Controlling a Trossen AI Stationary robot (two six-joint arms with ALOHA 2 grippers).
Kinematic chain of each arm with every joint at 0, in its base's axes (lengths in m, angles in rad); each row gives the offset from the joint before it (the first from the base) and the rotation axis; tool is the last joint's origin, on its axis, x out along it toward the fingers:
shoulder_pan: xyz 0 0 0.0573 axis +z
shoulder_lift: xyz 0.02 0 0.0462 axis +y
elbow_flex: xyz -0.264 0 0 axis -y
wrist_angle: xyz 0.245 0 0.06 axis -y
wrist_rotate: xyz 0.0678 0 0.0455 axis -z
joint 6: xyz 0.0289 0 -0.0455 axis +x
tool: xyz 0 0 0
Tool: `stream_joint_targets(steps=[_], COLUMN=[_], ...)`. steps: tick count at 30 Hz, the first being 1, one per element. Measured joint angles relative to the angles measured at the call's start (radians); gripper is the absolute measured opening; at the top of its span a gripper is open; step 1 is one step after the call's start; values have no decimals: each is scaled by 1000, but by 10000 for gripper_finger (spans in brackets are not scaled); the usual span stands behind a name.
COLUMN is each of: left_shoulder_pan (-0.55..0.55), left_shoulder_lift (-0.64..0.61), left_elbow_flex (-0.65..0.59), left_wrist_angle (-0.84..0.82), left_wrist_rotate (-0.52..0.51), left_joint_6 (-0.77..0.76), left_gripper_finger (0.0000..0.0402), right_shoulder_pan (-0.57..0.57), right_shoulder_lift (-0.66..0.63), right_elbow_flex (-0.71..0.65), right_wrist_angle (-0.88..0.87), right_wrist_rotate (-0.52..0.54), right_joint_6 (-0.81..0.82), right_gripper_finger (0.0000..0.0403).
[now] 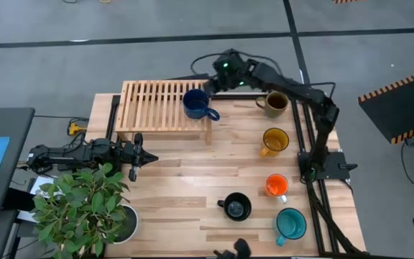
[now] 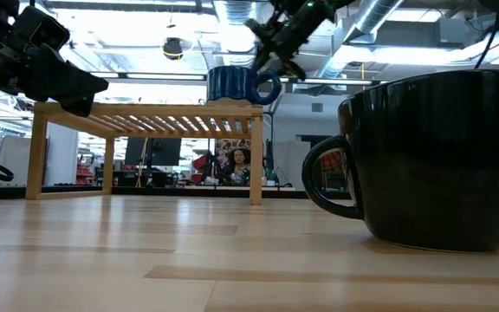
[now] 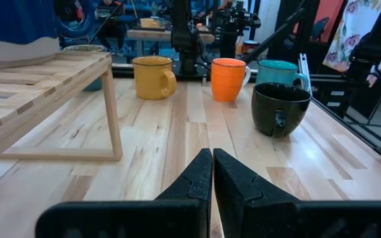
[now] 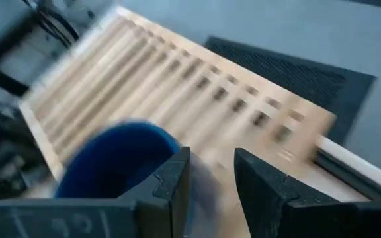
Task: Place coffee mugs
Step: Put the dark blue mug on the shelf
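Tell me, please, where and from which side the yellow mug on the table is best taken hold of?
Probably by its rim, from above. The yellow mug stands upright with its mouth open upward, and its handle points toward the black mug. One finger could go inside the wall and one outside, on the side away from the handle. The right end effector is nearest.

text: none legible | labels: none | numbers: none | signs: none

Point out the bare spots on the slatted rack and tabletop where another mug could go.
The wooden rack is bare left of the dark blue mug. The tabletop is open between the rack and the black mug. The right edge is crowded: olive-brown mug, yellow mug, orange mug, teal mug.
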Motion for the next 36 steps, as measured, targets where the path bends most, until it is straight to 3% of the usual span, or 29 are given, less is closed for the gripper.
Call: stream_joint_targets(steps=[7, 10, 15, 19, 22, 27, 36], left_shoulder_pan=[0, 0, 0, 0, 0, 0, 0], left_shoulder_lift=[0, 0, 0, 0, 0, 0, 0], left_elbow_flex=[0, 0, 0, 0, 0, 0, 0], left_wrist_angle=[0, 0, 0, 0, 0, 0, 0], left_wrist_rotate=[0, 0, 0, 0, 0, 0, 0], left_joint_6=[0, 0, 0, 0, 0, 0, 0], left_gripper_finger=[0, 0, 0, 0, 0, 0, 0], right_shoulder_pan=[-13, 8, 76, 151, 202, 233, 242], right_shoulder_lift=[-136, -226, -419, -548, -576, -530, -456], right_elbow_flex=[-25, -137, -454, -711, -834, -873, -875], right_wrist_angle=[-351, -357, -121, 279, 527, 664, 719], right_wrist_rotate=[-16, -17, -25, -35, 35, 140, 142], right_joint_6=[-205, -223, -136, -52, -62, -180, -213], right_gripper_finger=[144, 144, 144, 144, 144, 144, 165])
